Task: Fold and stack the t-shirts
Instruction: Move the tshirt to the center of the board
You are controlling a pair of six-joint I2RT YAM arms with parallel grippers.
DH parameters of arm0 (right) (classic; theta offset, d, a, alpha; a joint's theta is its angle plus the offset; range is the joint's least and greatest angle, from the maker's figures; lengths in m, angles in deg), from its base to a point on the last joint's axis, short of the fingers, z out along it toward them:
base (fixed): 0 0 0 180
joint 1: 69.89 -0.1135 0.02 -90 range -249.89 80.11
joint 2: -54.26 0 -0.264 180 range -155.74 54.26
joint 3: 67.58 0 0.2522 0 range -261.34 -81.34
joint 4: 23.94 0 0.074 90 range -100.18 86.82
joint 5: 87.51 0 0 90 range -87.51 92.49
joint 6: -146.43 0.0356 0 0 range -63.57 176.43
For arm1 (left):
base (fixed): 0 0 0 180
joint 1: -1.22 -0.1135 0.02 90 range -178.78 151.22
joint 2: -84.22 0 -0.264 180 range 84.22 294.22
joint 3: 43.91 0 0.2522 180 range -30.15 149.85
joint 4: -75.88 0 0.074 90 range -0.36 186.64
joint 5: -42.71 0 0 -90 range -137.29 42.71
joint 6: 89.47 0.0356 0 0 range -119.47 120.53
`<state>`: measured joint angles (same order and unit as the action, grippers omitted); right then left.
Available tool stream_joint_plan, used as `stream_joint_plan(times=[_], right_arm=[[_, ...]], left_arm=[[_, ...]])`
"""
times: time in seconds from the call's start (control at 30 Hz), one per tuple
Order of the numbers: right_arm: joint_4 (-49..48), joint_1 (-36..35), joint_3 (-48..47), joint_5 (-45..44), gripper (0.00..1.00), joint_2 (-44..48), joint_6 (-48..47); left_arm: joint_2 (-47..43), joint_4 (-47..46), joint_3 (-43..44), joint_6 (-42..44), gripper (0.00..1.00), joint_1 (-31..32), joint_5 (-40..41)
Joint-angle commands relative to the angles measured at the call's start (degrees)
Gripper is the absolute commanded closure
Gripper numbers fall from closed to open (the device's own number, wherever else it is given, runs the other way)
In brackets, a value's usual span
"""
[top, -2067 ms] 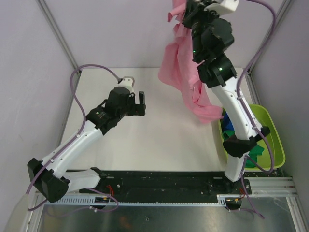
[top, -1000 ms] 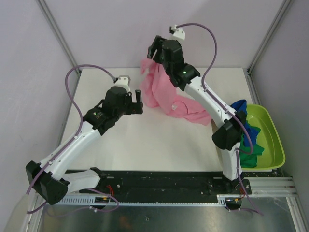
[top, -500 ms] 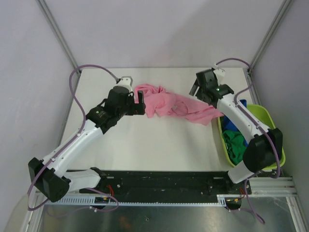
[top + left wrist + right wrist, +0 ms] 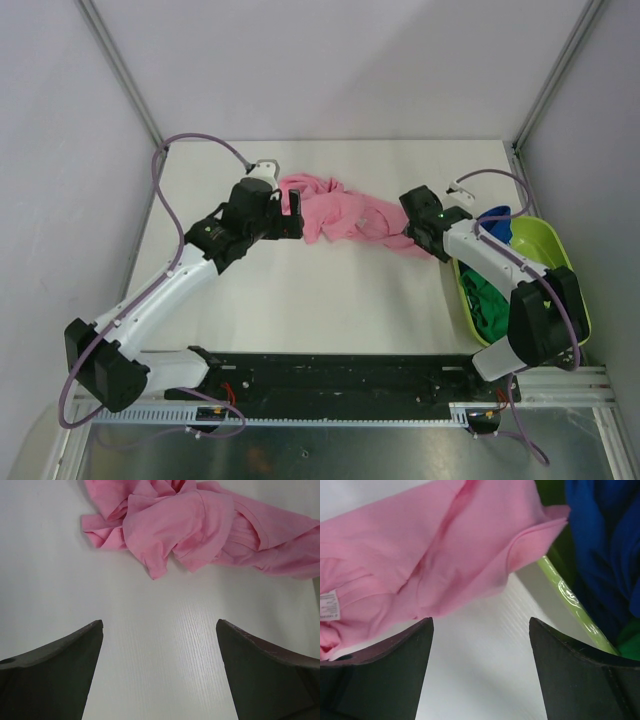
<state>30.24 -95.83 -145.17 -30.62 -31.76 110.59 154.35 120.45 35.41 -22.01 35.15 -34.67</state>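
Note:
The light pink t-shirt [image 4: 350, 215] lies crumpled on the white table, stretched from left to right across the far middle. My left gripper [image 4: 296, 217] stands open just beside its left end; the left wrist view has the pink t-shirt [image 4: 200, 525] ahead of the open left gripper [image 4: 160, 622], with bare table between the fingers. My right gripper [image 4: 415, 228] is open at the shirt's right end. In the right wrist view the pink t-shirt [image 4: 435, 545] lies just beyond the open right gripper [image 4: 481, 620], not held. A royal blue t-shirt [image 4: 497, 222] and a dark green t-shirt [image 4: 487, 300] sit in the tub.
The lime-green plastic tub [image 4: 565, 270] stands at the table's right edge, its rim [image 4: 565, 595] close to my right gripper. Lilac walls with metal posts enclose the table on three sides. The arm bases sit on a black rail at the near edge.
The right arm brought the pink t-shirt down from the air onto the table, let it go, and drew back to its right end. The left gripper stayed where it was.

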Motion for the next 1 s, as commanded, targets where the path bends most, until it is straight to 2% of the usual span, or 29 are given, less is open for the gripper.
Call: stream_joint_plan(times=[0.0,0.1,0.2,0.3,0.4,0.47,0.7,0.8,0.83,0.97], right_arm=[[-2.96,0.93,1.9,-5.75,0.19,-0.51,6.15],[-5.66,1.76,2.81,-6.32,0.22,-2.05,6.36],[-7.84,2.63,2.93,-6.42,0.37,-3.22,5.35],[-9.14,3.21,2.93,-6.04,0.59,-4.09,3.71],[-9.67,3.39,2.95,-5.72,0.9,-3.75,1.95],[-10.48,3.34,2.82,-5.34,0.97,-2.43,0.02],[-9.41,-0.79,-3.21,-7.2,1.0,-0.35,-6.85],[-6.25,-2.14,-6.54,-8.53,1.0,-1.47,-6.96],[-4.79,-2.08,-6.86,-8.76,0.94,-1.94,-6.08],[-1.26,-0.51,-6.52,-7.97,0.58,-5.43,-2.79]], left_arm=[[0.15,-0.87,-0.26,-0.69,0.01,-0.39,-0.92],[-0.1,-0.9,-0.26,-0.48,0.01,-0.41,-0.68],[-0.36,-0.91,-0.28,-0.14,0.01,-0.36,-0.32],[-0.47,-0.9,-0.26,0.01,0.01,-0.44,-0.2],[-0.4,-0.9,-0.21,0.15,0.01,-0.42,-0.14],[-0.34,-0.85,-0.07,0.16,0.01,-0.37,-0.12],[-0.04,-0.87,0.91,0.2,0.01,-0.41,-0.02],[0.28,-0.85,1.23,0.12,0.01,-0.4,-0.46],[0.32,-0.89,1.28,0.08,0.01,-0.38,-0.56],[0.29,-0.85,1.28,0.1,0.01,-0.38,-1.04]])
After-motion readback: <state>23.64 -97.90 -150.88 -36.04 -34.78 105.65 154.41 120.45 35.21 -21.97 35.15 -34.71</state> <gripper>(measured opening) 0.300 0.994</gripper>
